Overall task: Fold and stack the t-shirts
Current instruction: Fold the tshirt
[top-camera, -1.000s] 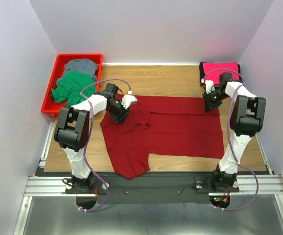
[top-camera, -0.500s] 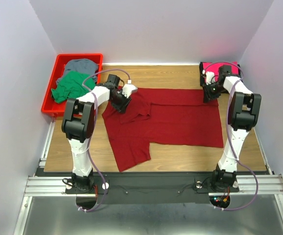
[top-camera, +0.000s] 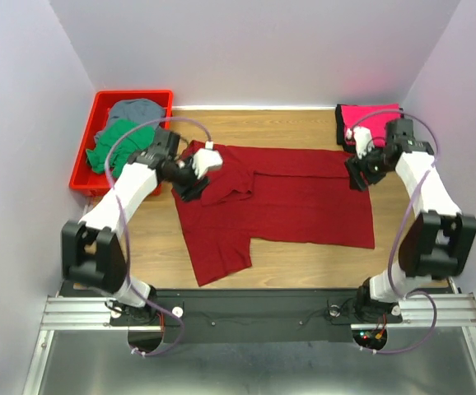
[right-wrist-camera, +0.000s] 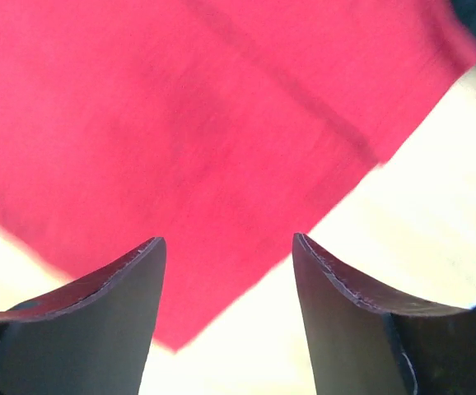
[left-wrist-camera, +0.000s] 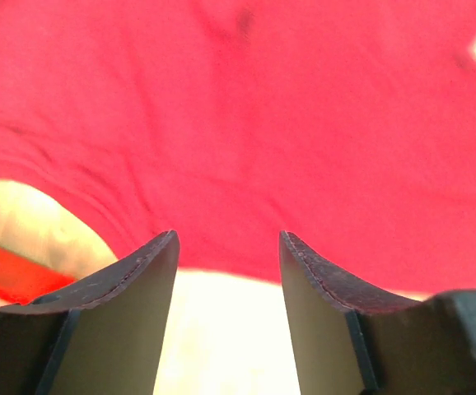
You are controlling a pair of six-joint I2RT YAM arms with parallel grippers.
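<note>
A dark red t-shirt (top-camera: 287, 202) lies spread across the wooden table, its far left part folded over and a sleeve hanging toward the near edge. My left gripper (top-camera: 190, 179) is open above the shirt's far left edge; the shirt (left-wrist-camera: 246, 123) fills its view beyond the fingers (left-wrist-camera: 135, 284). My right gripper (top-camera: 361, 173) is open above the shirt's far right corner, which shows in the right wrist view (right-wrist-camera: 180, 148). A folded pink t-shirt (top-camera: 370, 117) lies at the far right corner.
A red bin (top-camera: 86, 177) at the far left holds a green shirt (top-camera: 123, 141) and a grey shirt (top-camera: 137, 109). White walls close in the table on three sides.
Both grippers have let go of the shirt's far edge and risen above the table. The shirt's far edge now lies flat on the table.
</note>
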